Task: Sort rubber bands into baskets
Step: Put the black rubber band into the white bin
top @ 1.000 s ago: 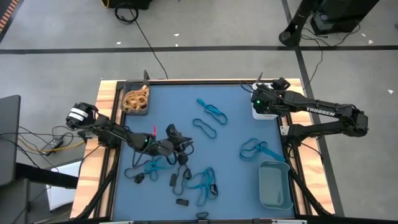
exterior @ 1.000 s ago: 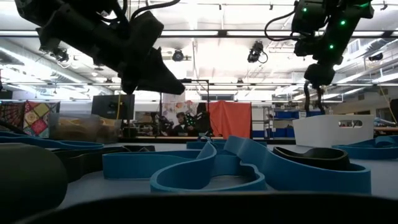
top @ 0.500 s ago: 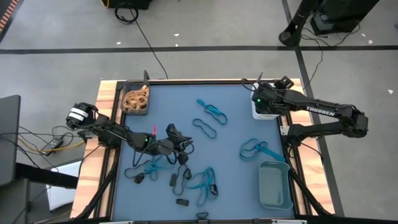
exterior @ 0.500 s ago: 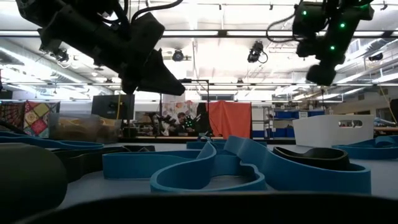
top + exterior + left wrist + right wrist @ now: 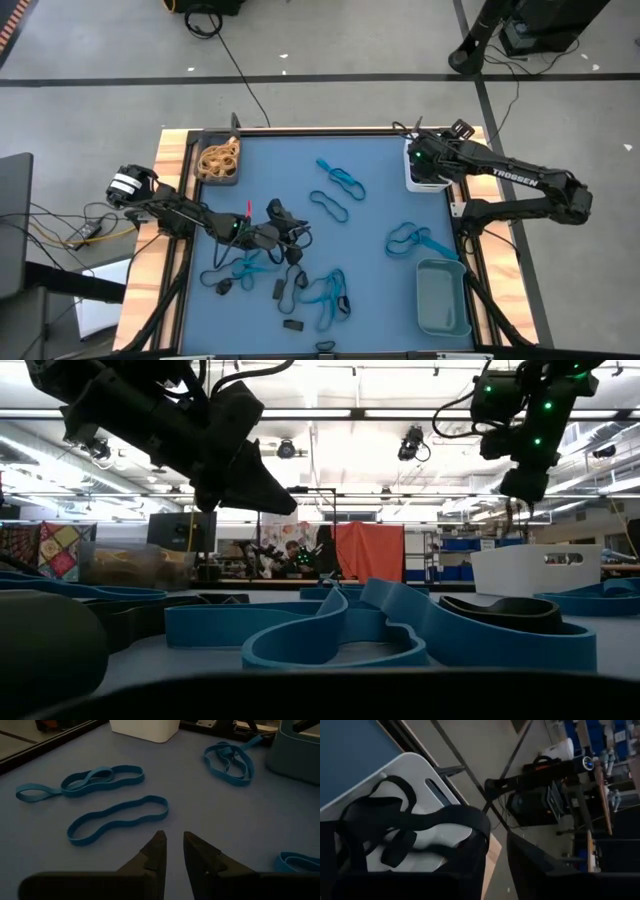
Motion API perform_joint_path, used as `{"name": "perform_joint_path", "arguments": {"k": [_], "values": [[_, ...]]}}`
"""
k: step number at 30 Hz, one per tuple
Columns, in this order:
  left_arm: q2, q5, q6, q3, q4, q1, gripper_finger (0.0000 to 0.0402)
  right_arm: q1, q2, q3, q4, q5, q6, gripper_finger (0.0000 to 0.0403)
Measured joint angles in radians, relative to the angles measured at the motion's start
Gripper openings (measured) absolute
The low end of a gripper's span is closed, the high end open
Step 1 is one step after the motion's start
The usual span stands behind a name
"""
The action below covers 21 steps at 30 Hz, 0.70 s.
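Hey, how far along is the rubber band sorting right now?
Partly done. Tan bands already fill the dark basket, and black bands lie in the white basket, where the right gripper hangs above it. The left gripper hovers over loose bands mid-table, holding nothing. Left: many blue bands and black bands on the mat; the grey-teal basket looks empty.

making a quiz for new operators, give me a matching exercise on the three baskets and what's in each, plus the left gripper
Column A:
1. dark basket
2. white basket
3. grey-teal basket
4. left gripper

Column B:
a. black bands inside
b. nothing visible inside
c. above the mat, among blue and black bands
d. tan bands inside

Pairs: 1-d, 2-a, 3-b, 4-c
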Motion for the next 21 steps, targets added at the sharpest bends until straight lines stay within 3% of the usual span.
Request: {"name": "perform_joint_path", "arguments": {"k": [8,14,19,21], "values": [[0.000,0.000,-0.001,0.000,-0.004,0.000,0.0068,-0.011,0.000,0.000,0.083,-0.168,0.075,0.0089],[0.000,-0.001,0.053,0.000,-0.010,0.000,0.0068,-0.011,0.000,0.000,-0.004,-0.277,0.079,0.0089],[0.000,-0.001,0.050,0.000,0.004,0.000,0.0068,-0.011,0.000,0.000,-0.012,-0.302,0.073,0.0128],[0.000,-0.001,0.050,0.000,0.002,0.000,0.0068,-0.011,0.000,0.000,0.000,-0.310,0.141,0.0155]]}}
